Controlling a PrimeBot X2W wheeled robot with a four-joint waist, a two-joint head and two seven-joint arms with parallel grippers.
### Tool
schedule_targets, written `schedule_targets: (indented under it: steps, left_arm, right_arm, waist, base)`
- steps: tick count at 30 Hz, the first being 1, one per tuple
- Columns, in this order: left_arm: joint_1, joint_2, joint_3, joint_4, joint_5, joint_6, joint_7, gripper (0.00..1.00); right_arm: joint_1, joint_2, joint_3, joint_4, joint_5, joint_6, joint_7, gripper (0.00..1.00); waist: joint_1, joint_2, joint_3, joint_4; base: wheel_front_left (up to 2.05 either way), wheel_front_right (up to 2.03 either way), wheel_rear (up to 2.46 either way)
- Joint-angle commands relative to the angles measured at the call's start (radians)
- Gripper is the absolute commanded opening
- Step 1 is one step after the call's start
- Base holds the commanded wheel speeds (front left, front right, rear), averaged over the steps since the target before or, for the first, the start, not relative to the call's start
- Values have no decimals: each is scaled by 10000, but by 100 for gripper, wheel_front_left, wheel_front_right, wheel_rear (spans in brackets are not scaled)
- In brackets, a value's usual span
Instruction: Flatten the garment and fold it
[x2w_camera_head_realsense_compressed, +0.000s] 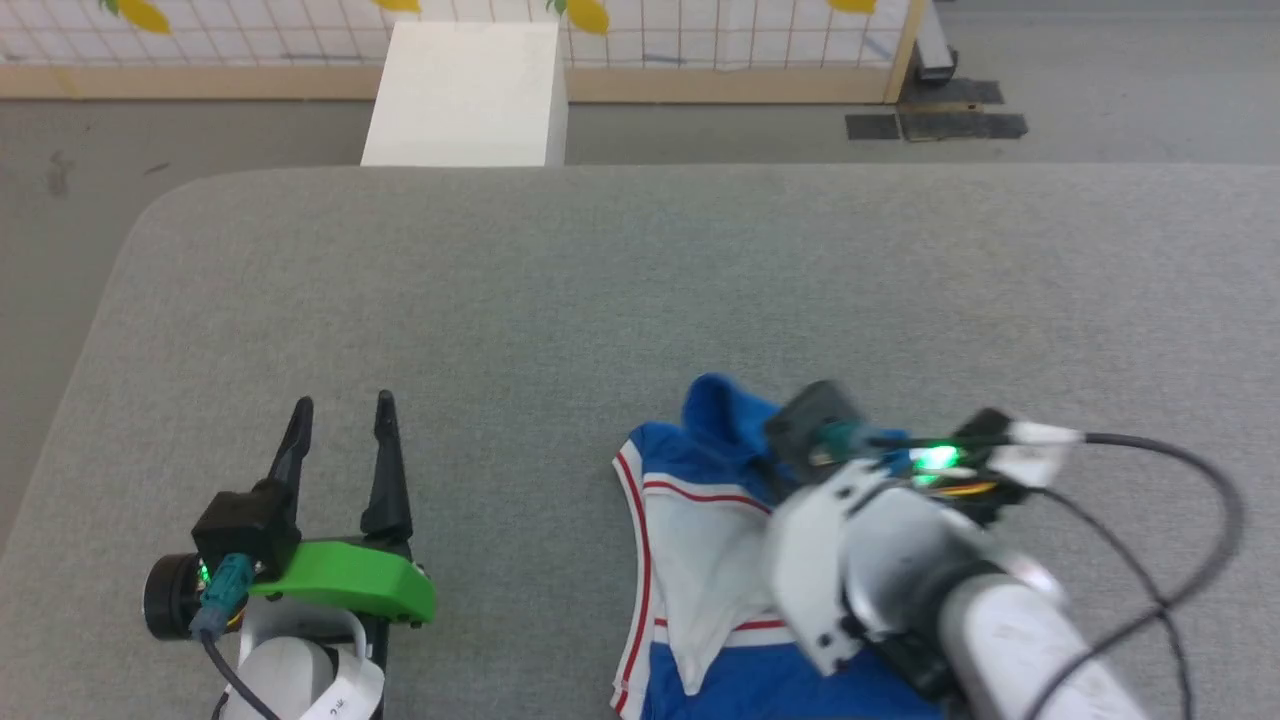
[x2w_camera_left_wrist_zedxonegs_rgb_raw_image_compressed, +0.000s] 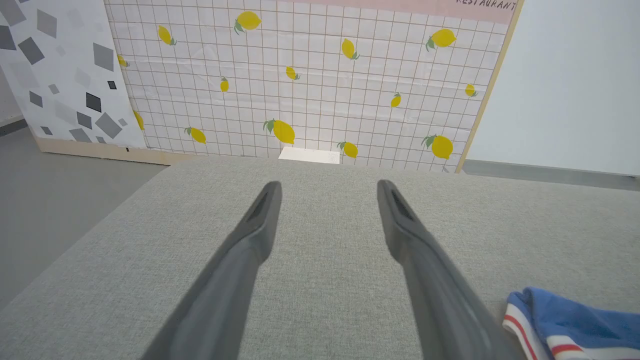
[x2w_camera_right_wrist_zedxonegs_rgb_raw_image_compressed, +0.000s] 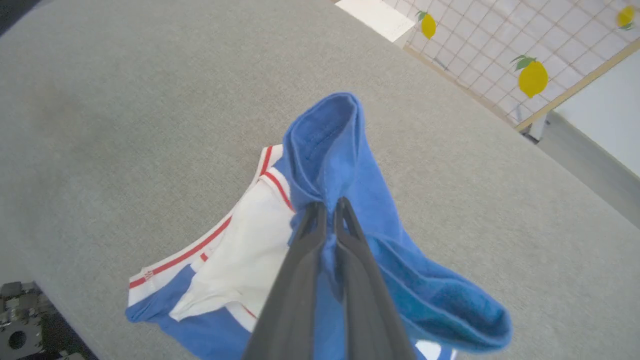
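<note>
The garment (x2w_camera_head_realsense_compressed: 700, 550) lies crumpled on the grey padded table (x2w_camera_head_realsense_compressed: 600, 280), at the table's near edge and right of its middle. Part of it runs off the bottom of the head view. A white sleeve with red-striped trim lies flat on the table surface, and blue cloth bunches beside and over it.

The right gripper (x2w_camera_right_wrist_zedxonegs_rgb_raw_image_compressed: 329, 204) has its 2 dark fingers pressed together on a fold of the blue cloth. That fold stands up off the table in a rounded hump just past the fingertips, and more blue cloth sags in a loop beside the fingers. In the head view the right arm (x2w_camera_head_realsense_compressed: 900, 560), blurred and showing a green light, covers the garment's right part above the table's near edge.

The left gripper (x2w_camera_head_realsense_compressed: 343, 403) is over the table's near left part. Its 2 fingers are spread wide, with bare table surface showing between them and the tips pointing toward the table's far edge.

Beyond that far edge stands a white box (x2w_camera_head_realsense_compressed: 465, 90). Behind it, further from the table, is a panel printed with lemons (x2w_camera_left_wrist_zedxonegs_rgb_raw_image_compressed: 310, 75).
</note>
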Motion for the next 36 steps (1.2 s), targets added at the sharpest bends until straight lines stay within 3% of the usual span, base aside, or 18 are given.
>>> schedule_targets:
  steps: [1, 9, 17, 18, 20, 21, 26, 30, 32, 36]
  left_arm:
    - [-184, -29, -69, -48, 70, 19, -45, 100]
    - [-373, -30, -325, -89, -68, 172, -45, 100]
    - [-336, -31, -465, -67, -163, 297, -45, 100]
    - [-317, -31, -461, -53, -173, 308, -45, 100]
    - [-257, -31, -438, -26, -192, 331, -45, 100]
    - [-225, -31, -425, -12, -200, 334, -45, 100]
    - [-35, -31, -281, -8, -223, 332, -45, 100]
    - [149, -31, -179, 34, -240, 294, -45, 100]
    - [349, -31, -115, 92, -274, 258, -45, 100]
    - [543, -31, -44, 114, -313, 222, -45, 100]
  right_arm:
    - [-278, 131, 223, 482, -74, -17, -248, 0]
    - [-1091, 619, 1203, 3689, -171, -17, -1189, 0]
    - [-1336, 730, 1657, 5674, 342, -17, -1464, 0]
    - [-1327, 735, 1698, 5772, 488, -17, -1463, 16]
    - [-1295, 742, 1801, 5853, 929, -17, -1483, 91]
    - [-1266, 744, 1779, 5771, 1274, -17, -1562, 100]
    - [-1227, 748, 1188, 4529, 2340, -17, -2712, 100]
    - [-911, 749, -145, 3259, 2696, -17, -4478, 100]
    - [-432, 749, -1268, 2296, 2191, -17, -6073, 100]
    - [298, 750, -2396, 1773, 1614, -17, -7164, 100]
  waist:
    - [0, 56, 234, 214]
    - [0, 56, 640, 576]
    - [0, 56, 628, 616]
    - [0, 56, 583, 584]
    - [0, 56, 462, 503]
    - [0, 56, 397, 457]
    - [0, 56, 40, 149]
    - [0, 56, -327, -122]
    - [0, 56, -711, -405]
    - [0, 56, -1057, -711]
  base:
    - [0, 0, 0]
    - [0, 0, 0]
    - [0, 0, 0]
    - [0, 0, 0]
    - [0, 0, 0]
    - [0, 0, 0]
    - [0, 0, 0]
    - [0, 0, 0]
    - [0, 0, 0]
    - [0, 0, 0]
